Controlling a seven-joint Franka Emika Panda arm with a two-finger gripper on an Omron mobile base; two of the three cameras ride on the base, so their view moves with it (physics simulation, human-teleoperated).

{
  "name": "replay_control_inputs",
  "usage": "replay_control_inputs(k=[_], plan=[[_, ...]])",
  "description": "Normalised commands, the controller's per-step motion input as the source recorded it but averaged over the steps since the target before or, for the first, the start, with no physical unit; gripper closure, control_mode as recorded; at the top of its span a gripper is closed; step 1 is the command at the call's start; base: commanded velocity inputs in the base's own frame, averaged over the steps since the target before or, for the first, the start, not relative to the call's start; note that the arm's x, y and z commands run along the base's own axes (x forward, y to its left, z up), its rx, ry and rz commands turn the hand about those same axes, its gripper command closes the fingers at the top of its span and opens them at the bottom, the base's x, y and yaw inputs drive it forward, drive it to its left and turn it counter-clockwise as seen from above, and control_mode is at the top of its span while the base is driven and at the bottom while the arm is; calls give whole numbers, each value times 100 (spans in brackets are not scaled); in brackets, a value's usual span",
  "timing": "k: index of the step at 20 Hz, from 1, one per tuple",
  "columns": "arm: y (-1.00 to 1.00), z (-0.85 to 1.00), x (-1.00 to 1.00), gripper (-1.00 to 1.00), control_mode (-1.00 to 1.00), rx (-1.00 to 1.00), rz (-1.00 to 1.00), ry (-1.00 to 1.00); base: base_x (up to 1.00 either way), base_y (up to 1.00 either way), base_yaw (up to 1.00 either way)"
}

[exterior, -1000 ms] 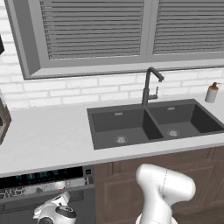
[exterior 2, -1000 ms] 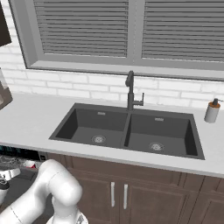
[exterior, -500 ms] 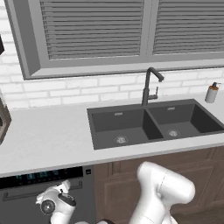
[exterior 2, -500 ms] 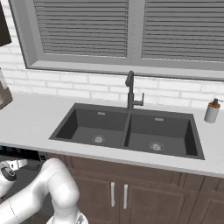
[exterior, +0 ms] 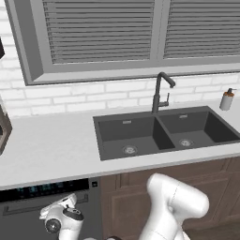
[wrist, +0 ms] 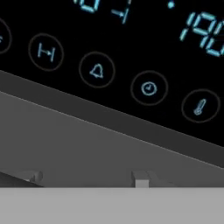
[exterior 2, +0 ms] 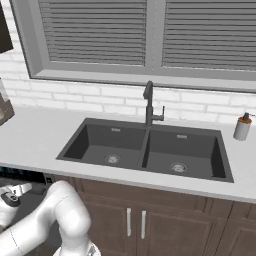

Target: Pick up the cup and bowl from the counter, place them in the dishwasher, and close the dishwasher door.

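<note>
- The worktop (exterior: 51, 145) runs long, left to right, with the sink (exterior: 159, 133) set in it; no cup or bowl can be seen on it.
- The dishwasher (exterior: 44, 190) sits under its left end, and the door (wrist: 87, 148) looks nearly or fully shut.
- The claw (exterior: 58, 218) hangs low, close against the door just below the control strip (wrist: 131, 57); its fingers stand apart and hold nothing.
- The strip carries teal icons (bell, clock, thermometer) and digits too cropped to read.

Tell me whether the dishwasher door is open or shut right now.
Shut, or very nearly. In the left base view the dishwasher door stands upright beneath the lit control strip, no racks showing. The hand view cannot confirm it is latched.
</note>
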Motion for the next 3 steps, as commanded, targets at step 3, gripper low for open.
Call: replay_control_inputs(k=[3], plan=[[0, -100, 60, -100, -100, 0, -29, -16, 0, 0, 0]])
